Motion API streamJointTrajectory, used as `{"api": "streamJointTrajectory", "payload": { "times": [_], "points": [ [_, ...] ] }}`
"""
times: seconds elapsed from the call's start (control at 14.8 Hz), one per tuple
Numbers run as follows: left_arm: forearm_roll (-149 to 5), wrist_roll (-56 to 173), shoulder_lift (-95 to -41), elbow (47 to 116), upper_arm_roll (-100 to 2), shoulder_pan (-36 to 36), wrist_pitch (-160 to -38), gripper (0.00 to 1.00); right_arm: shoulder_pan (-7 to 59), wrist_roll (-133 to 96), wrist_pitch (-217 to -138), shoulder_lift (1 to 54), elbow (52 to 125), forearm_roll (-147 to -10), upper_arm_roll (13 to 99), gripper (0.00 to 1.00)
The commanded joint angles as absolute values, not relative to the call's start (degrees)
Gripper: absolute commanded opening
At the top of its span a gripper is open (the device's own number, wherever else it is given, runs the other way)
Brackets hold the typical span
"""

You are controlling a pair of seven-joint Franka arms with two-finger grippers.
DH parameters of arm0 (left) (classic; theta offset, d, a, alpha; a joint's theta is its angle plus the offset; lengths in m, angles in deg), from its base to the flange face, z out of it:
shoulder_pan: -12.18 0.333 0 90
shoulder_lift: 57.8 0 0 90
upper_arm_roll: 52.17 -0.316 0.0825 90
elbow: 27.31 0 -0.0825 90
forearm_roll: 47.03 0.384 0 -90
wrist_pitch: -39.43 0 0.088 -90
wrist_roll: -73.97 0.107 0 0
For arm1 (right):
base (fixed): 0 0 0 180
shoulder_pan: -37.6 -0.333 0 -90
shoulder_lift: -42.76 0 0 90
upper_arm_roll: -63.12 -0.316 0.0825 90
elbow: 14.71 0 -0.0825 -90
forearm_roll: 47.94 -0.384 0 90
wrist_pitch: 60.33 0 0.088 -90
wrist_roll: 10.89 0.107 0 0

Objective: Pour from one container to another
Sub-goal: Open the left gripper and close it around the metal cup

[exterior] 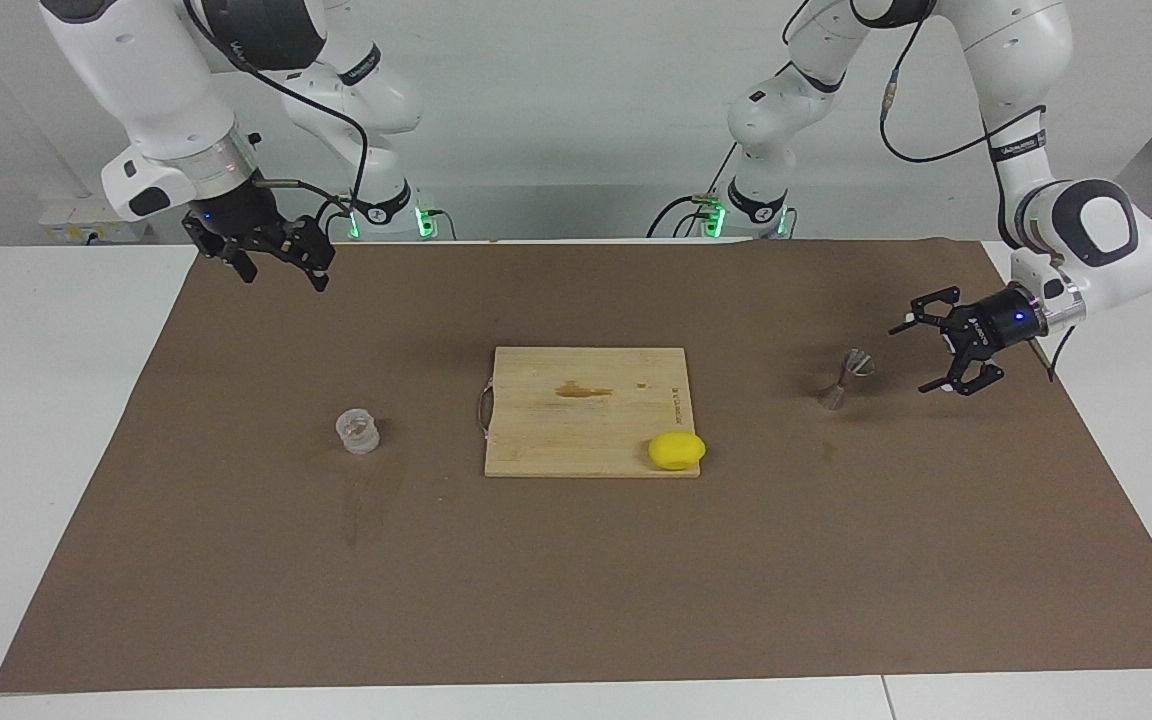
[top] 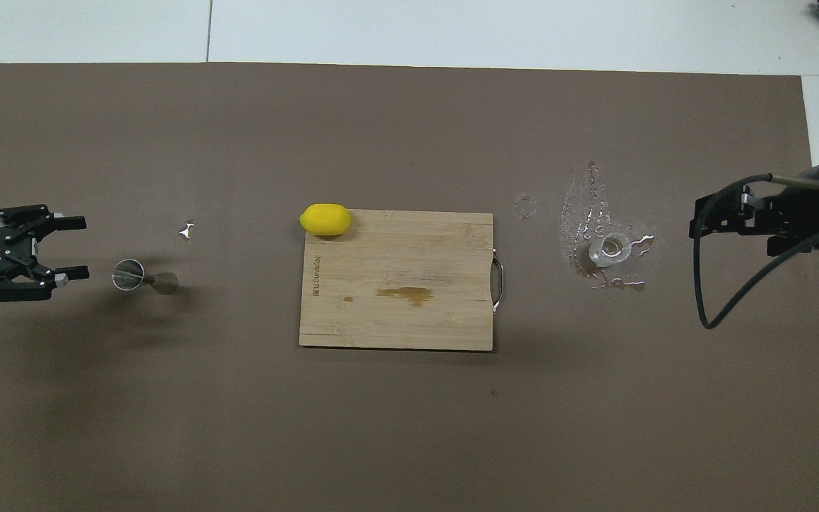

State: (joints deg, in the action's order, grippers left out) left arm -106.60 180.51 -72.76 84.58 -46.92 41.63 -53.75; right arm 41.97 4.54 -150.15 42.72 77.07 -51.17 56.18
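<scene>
The left gripper [exterior: 936, 343] [top: 72, 247] hangs released, level beside the silver jigger [exterior: 844, 378] [top: 141, 277] at its own end of the table. The clear cup [exterior: 357, 431] [top: 609, 249] sits toward the right arm's end, where the right gripper [exterior: 281, 268] [top: 694, 229] waits, fingers spread.

Facing view: high, distant, toward robots. Overhead: steep down. Both share mat [exterior: 576, 560] [top: 409, 427].

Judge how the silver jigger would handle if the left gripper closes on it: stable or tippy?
The jigger looks rigid metal, so it should not flex. Its narrow waist and small base suggest a sideways nudge could tip it. The smooth surface may slip. The left gripper is open beside it.
</scene>
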Motion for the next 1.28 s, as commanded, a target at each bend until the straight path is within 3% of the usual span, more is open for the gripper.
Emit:
{"api": "streamJointTrajectory", "payload": {
  "times": [0.0, 0.2, 0.47, 1.22],
  "points": [
    [-110.6, 191.8, -72.9, 88.1, -46.4, 42.6, -52.7, 1.0, 43.1, 3.1, -149.4, 43.0, 77.4, -52.8, 55.7, 1.0],
    [-114.9, 207.4, -74.0, 90.4, -46.4, 42.8, -51.5, 1.0, 43.1, 3.1, -149.4, 43.0, 77.4, -52.8, 55.7, 1.0],
    [-115.4, 208.9, -77.8, 90.9, -46.5, 45.3, -46.9, 1.0, 43.1, 3.1, -149.4, 43.0, 77.4, -52.8, 55.7, 1.0],
    [-118.2, 209.8, -77.0, 97.1, -46.5, 45.4, -47.9, 1.0, 43.1, 3.1, -149.4, 43.0, 77.4, -52.8, 55.7, 1.0]
  ]
}}
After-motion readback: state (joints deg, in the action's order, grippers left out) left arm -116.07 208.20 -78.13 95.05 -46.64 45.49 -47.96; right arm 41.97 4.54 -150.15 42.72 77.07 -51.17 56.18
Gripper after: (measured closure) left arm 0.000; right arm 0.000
